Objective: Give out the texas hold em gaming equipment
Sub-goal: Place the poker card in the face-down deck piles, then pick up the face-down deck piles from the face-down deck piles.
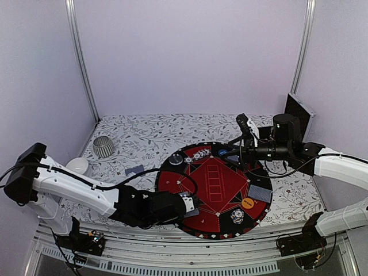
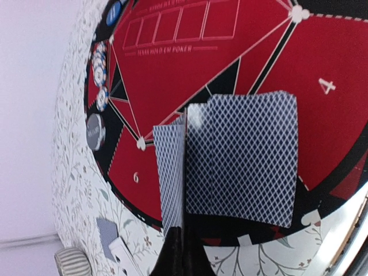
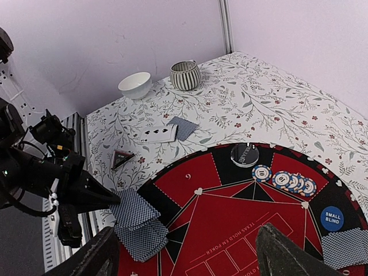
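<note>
The pinched card [image 2: 171,178], grey-blue back showing, stands edge-on over the near-left rim of the mat [image 1: 214,183], beside the red field marked 6. The left gripper [image 2: 179,244] has its jaws closed on the card's lower edge. A second card [image 2: 247,155] overlaps it on the side of the field marked 4 — whether the jaws hold that one too or it lies on the mat, I cannot tell. Along the mat's far-left rim sit a dark disc [image 3: 244,154], a fanned row of chips [image 3: 286,180] and a blue disc [image 3: 332,218] lettered SMALL BLIND, with another card [image 3: 348,247] just past it. On the mat's near-right part lie an orange disc [image 1: 248,202], a small cluster of chips [image 1: 237,216] and a grey-backed card [image 1: 259,192]. Off the mat to its left, on the flowered counter [image 1: 144,132], lie a black-red triangle [image 3: 122,158], a face-up card [image 3: 158,133] and a face-down card [image 3: 184,127] just beside it. Farther from the mat on that side stand a white bowl [image 3: 135,85] and a striped cup [image 3: 185,75]. The right gripper [image 3: 190,259] hangs above the mat's far edge — its jaws spread wide.
</note>
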Motion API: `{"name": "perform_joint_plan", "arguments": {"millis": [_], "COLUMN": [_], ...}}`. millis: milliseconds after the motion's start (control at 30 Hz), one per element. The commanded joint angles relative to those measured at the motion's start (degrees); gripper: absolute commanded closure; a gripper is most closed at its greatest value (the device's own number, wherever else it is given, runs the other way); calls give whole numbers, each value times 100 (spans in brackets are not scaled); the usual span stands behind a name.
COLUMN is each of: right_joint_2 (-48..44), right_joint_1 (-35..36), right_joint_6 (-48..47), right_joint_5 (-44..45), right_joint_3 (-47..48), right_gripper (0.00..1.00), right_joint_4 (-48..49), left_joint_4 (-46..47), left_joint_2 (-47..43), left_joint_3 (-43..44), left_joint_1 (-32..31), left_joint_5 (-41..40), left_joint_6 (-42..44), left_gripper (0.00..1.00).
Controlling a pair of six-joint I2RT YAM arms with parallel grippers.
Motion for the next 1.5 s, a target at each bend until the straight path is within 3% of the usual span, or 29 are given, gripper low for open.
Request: {"name": "perform_joint_plan", "arguments": {"millis": [0, 133, 600, 700, 767, 833, 1100, 1167, 1300, 1367, 1433, 1467], "right_joint_2": [-122, -118, -117, -109, -108, -109, -124, -149, -203, -206, -205, -198], "right_joint_1": [-16, -19, -23, -23, -26, -21, -28, -36, -50, -91, -142, -161], "right_joint_6": [49, 242, 166, 155, 167, 178, 212, 209, 174, 172, 172, 172], "right_joint_5": [-130, -205, -325, -335, -344, -347, -375, -377, -412, -440, -488, -538], "right_joint_3": [-99, -89, -38, -33, -39, -45, -53, -59, -73, -75, -79, -85], "right_gripper": [16, 16, 16, 16, 16, 16, 16, 16, 16, 16, 16, 16], "right_joint_4": [178, 177, 206, 208, 207, 207, 206, 213, 209, 198, 199, 195], "left_joint_4": [1374, 1755, 1787, 1561, 1301, 1048, 12, -344, -1134, -1349, -1643, -1788], "left_joint_2": [-358, -353, 408, 487, 461, 354, -225, -400, -607, -741, -830, -845], "left_joint_3": [-533, -696, -710, -611, -486, -389, 151, 453, 1061, 1140, 1189, 1167], "left_joint_1": [-72, -52, 181, 182, 183, 176, 298, 700, 2286, 3064, 3794, 4169], "left_joint_5": [277, 679, 571, 595, 693, 889, 1796, 2379, 3535, 3659, 3676, 3663], "left_joint_6": [997, 1276, 1275, 1207, 1114, 1051, 797, 437, -556, -922, -1311, -1531], "left_gripper": [100, 100, 100, 86, 65, 53, 28, 22, 20, 18, 4, 2]}}
